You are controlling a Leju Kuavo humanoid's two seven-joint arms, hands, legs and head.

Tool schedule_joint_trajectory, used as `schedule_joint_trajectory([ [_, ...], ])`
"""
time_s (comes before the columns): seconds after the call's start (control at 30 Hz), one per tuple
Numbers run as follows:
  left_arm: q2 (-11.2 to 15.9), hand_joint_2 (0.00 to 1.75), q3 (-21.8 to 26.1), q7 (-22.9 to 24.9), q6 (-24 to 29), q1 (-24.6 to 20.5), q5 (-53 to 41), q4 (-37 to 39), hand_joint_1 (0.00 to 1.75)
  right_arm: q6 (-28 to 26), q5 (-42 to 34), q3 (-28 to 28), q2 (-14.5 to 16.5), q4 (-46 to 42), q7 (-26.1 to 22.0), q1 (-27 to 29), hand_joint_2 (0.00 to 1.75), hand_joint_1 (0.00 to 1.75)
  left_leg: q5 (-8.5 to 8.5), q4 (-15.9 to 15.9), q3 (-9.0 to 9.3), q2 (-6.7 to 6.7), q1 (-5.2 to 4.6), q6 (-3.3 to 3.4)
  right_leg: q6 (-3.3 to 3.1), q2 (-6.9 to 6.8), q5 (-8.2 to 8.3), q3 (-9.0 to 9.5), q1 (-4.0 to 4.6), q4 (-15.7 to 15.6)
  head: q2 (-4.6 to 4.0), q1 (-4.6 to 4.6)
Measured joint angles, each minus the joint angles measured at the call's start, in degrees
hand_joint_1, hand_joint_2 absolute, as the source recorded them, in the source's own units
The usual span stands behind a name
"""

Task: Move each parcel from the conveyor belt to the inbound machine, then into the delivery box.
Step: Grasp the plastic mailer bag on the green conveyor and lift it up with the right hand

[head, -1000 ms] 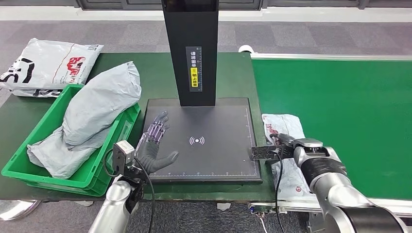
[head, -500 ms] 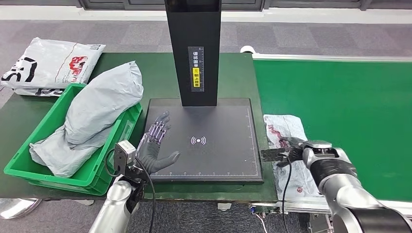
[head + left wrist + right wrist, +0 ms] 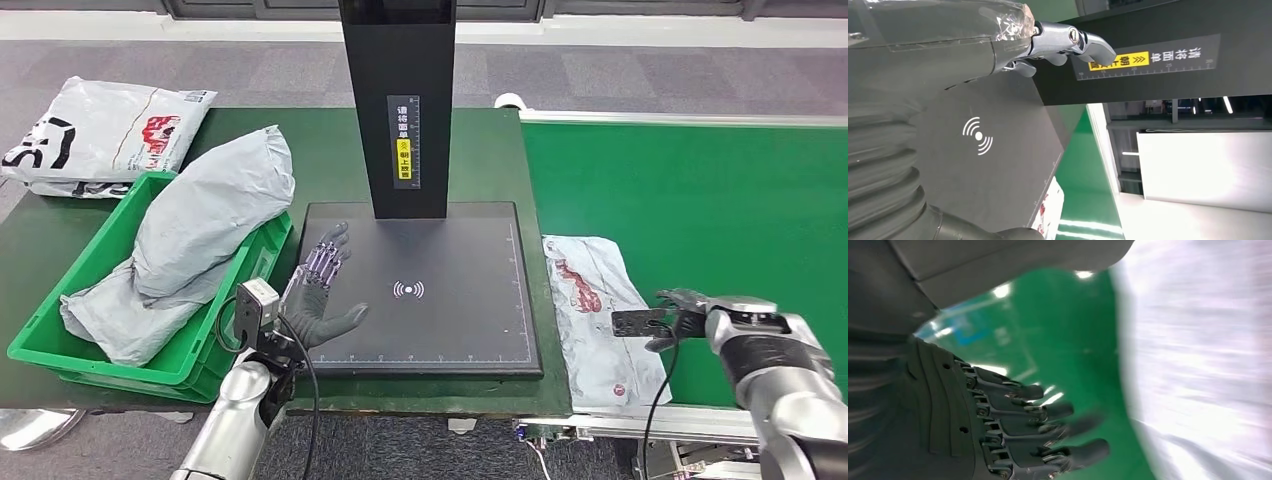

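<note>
Parcel on belt, not yet grasped.
My right robot hand [image 3: 690, 315], fingers apart, empty, hovers beside the white parcel [image 3: 595, 315] on the conveyor belt [image 3: 700, 200]; slick film risks slipping during pickup.

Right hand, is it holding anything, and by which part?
Nothing. The right hand hangs over the belt beside the white parcel, fingers apart and empty.

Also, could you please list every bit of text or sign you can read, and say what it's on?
Black column: a white strip with Chinese characters, "请将面单".
Yellow label: ">>>" plus "朝上放置".
Black pad: white wireless-wave sign, no words.
White bag: red and black print, unreadable.
</note>
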Motion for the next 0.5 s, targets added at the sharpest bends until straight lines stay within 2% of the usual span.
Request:
schedule_joint_trajectory([
  [0.13, 0.2, 1.75, 0.0, -0.2, -0.1, -0.1, 0.1, 0.6, 0.00, -1.0, -1.2, 0.0, -2.6, 0.0, 0.1, 0.9, 1.75, 0.00, -0.06, 0.0, 0.01, 0.13, -0.01, 0.06, 0.01, 0.09, -0.01, -0.05, 0.00, 0.0, 0.00, -0.01],
  [0.27, 0.3, 1.75, 0.0, -0.3, -0.1, 0.0, 0.0, 0.7, 0.00, -4.3, -3.1, 0.0, -3.6, 0.0, 1.6, 3.3, 1.75, 0.00, -0.07, 0.0, -0.02, 0.09, 0.02, 0.07, 0.03, 0.04, -0.05, -0.03, 0.03, 0.0, 0.00, -0.01],
  [0.4, 0.3, 1.75, 0.0, -0.3, 0.4, 0.8, -0.3, 0.3, 0.00, -8.3, -4.2, 0.0, -2.3, 0.0, 4.6, 6.2, 1.75, 0.00, -0.07, -0.1, -0.06, 0.09, 0.05, 0.06, 0.01, 0.04, -0.06, -0.04, 0.05, 0.0, 0.00, 0.00],
  [0.5, 0.3, 1.75, 0.0, -0.1, 0.9, 1.3, -0.8, -0.4, 0.00, -11.9, -4.5, 0.0, 0.5, 0.0, 7.4, 7.0, 1.75, 0.00, -0.06, -0.1, -0.05, 0.19, 0.06, 0.04, 0.00, 0.11, -0.06, -0.08, 0.07, 0.0, 0.00, 0.00],
])
